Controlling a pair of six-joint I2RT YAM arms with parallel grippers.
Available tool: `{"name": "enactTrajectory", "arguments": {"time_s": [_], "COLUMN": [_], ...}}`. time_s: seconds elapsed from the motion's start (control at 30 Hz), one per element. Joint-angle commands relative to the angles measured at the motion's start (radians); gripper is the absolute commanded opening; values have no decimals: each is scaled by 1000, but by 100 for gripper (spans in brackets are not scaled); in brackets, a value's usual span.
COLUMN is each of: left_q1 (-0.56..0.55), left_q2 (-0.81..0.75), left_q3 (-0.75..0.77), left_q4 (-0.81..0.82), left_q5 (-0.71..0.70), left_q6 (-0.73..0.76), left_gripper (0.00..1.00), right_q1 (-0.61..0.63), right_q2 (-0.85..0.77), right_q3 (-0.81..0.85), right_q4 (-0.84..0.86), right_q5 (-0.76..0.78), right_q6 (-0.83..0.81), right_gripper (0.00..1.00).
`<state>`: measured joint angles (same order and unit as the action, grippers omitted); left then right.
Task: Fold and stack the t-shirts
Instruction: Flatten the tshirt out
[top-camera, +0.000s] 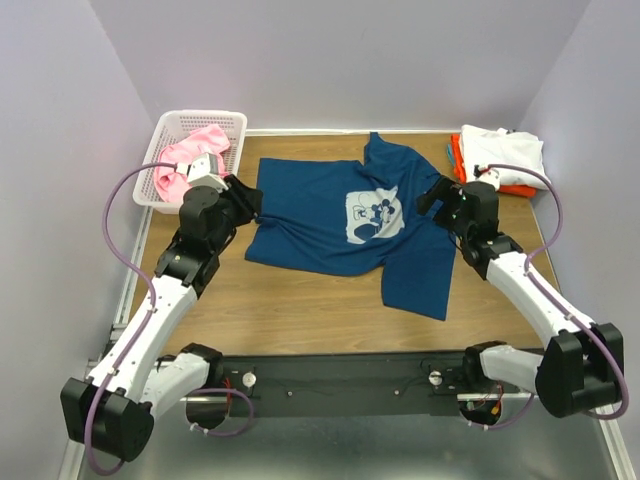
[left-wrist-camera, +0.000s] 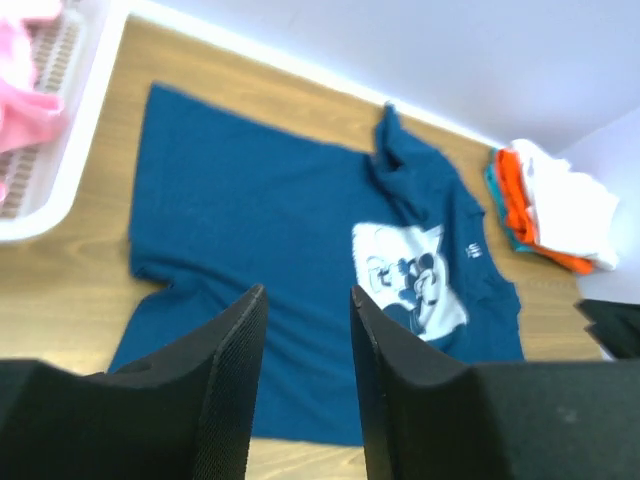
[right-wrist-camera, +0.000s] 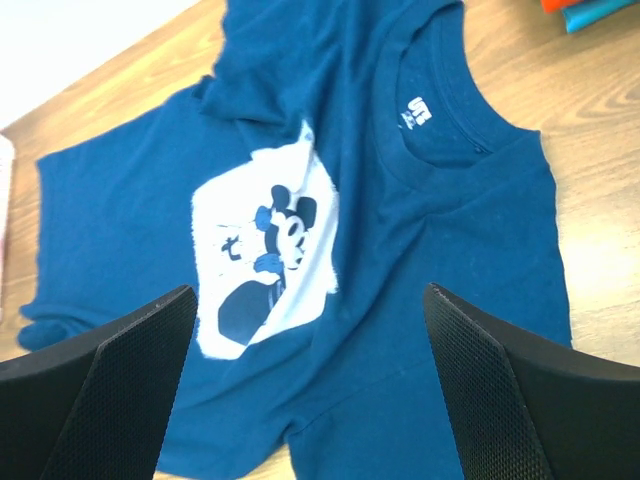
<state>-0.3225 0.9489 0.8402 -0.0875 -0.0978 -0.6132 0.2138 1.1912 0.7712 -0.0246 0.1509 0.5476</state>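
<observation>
A navy blue t-shirt with a pale cartoon-mouse print lies spread and partly rumpled on the wooden table. One sleeve is bunched at the back. My left gripper hovers over the shirt's left edge, open and empty; in the left wrist view the shirt lies below it. My right gripper is wide open above the shirt's right side, near the collar; nothing is between its fingers. A pink t-shirt lies in the basket. White, orange and teal tees are stacked at the back right.
The white lattice basket stands at the back left corner, right behind my left arm. The folded stack sits in the back right corner by the wall. Bare wood shows in front of the navy shirt. Purple walls enclose the table.
</observation>
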Motion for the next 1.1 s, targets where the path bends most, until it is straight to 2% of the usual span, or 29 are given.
{"name": "enactTrajectory", "arguments": {"time_s": [0.0,0.1,0.17,0.2,0.3,0.37,0.4,0.5,0.53,0.67,0.8,0.9,1.07], "left_q1": [-3,-3,-3,-3,-3,-1,0,13,31,80,129,186,204], "left_q2": [-2,-88,-162,-179,-164,-95,-76,19,49,218,318,402,510], "left_q3": [45,20,-31,-52,-96,-174,-202,-285,-292,-282,-288,-276,-251], "left_q4": [-193,-182,-182,-205,-312,-328,-296,-155,-105,-34,44,115,199], "left_q5": [-71,-74,-88,-97,-150,-143,-88,-46,-40,-22,-14,39,127], "left_q6": [-25,-45,-80,-95,-172,-203,-194,-204,-197,-169,-163,-137,-117], "left_gripper": [54,54,60,66,67,69,69,68,65,61,62,61,57], "right_q1": [-2,-2,-2,-2,-2,-2,-2,-2,-2,-2,-2,-2,-4], "right_q2": [-70,-97,-123,-131,-180,-243,-258,-300,-306,-308,-289,-288,-301], "right_q3": [-35,-49,-62,-67,-96,-130,-150,-164,-164,-168,-171,-173,-177], "right_q4": [-5,-6,-8,-9,-23,-41,-50,-77,-90,-101,-109,-112,-126], "right_q5": [-36,-47,-54,-59,-99,-109,-102,-94,-97,-122,-129,-131,-120], "right_q6": [-23,-17,-17,-15,-11,5,12,15,15,26,31,34,32], "right_gripper": [100,100,100,100,100,100,100,100,100,100,100,100,100]}}
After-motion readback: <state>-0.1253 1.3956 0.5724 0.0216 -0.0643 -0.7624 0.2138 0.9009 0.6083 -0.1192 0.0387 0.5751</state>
